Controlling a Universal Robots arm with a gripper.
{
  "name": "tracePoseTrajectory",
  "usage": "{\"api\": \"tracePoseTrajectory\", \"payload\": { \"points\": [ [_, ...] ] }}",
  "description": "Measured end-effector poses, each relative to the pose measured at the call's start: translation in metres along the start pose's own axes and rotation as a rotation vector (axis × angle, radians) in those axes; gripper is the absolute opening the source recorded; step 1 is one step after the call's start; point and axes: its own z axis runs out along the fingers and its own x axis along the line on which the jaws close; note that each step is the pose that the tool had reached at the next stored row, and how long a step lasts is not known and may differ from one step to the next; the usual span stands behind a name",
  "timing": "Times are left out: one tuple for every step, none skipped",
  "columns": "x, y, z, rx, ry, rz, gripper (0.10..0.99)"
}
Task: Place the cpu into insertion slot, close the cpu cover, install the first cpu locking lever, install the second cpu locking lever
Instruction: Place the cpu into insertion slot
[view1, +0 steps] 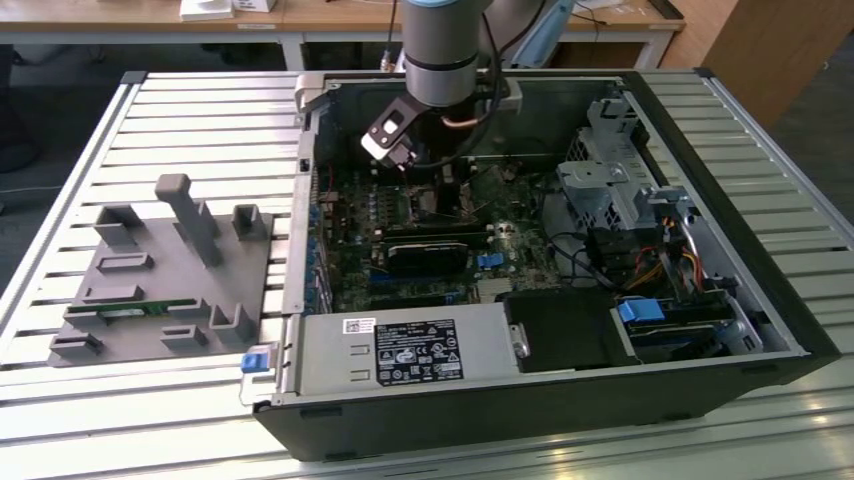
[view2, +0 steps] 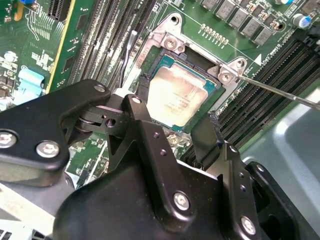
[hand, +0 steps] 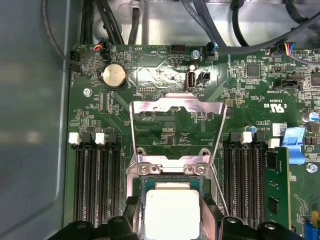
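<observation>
The cpu (view2: 181, 95), a small square chip with a dull silver top, lies in the insertion slot of the green motherboard (hand: 165, 75); it is also seen as cpu (hand: 172, 207). My gripper (view2: 170, 116) straddles it, and the black fingers (view2: 136, 104) stand beside two opposite edges, open around the chip. The gripper (hand: 172, 216) sits low over the socket, inside the computer case (view1: 721, 250). The cpu cover (hand: 175, 106), a silvery frame plate, is swung open and lies back beyond the socket. A thin locking lever (view2: 275, 90) sticks out to one side, unlatched; it also shows as lever (hand: 218, 187).
Black memory slots (hand: 97, 185) flank the socket on both sides. A coin battery (hand: 113, 76) and cables lie beyond the cover. In the exterior view a grey fixture (view1: 160, 280) stands on the slatted table at the left, and the power supply (view1: 400, 350) fills the case's near edge.
</observation>
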Motion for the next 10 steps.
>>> {"api": "tracePoseTrajectory", "payload": {
  "points": [
    [0.0,0.0004,-0.0011,0.002,0.0,0.0,0.612],
    [0.0,0.001,-0.0019,0.005,0.0,0.0,0.612],
    [0.0001,0.0018,-0.0024,0.009,0.0001,0.0,0.596],
    [0.0001,0.0028,-0.0028,0.013,0.0001,0.0,0.596],
    [0.0001,0.0041,-0.0029,0.018,0.0002,0.0,0.533],
    [0.0001,0.0063,-0.0028,0.025,0.0026,0.0,0.471],
    [0.0001,0.0084,-0.0026,0.03,0.0039,0.0,0.471],
    [0.0002,0.0097,-0.0025,0.034,0.0039,0.0,0.412],
    [0.0001,0.0102,-0.0026,0.035,0.0036,0.0,0.357],
    [0.0001,0.0102,-0.0029,0.036,0.0033,0.0,0.357]
  ]
}}
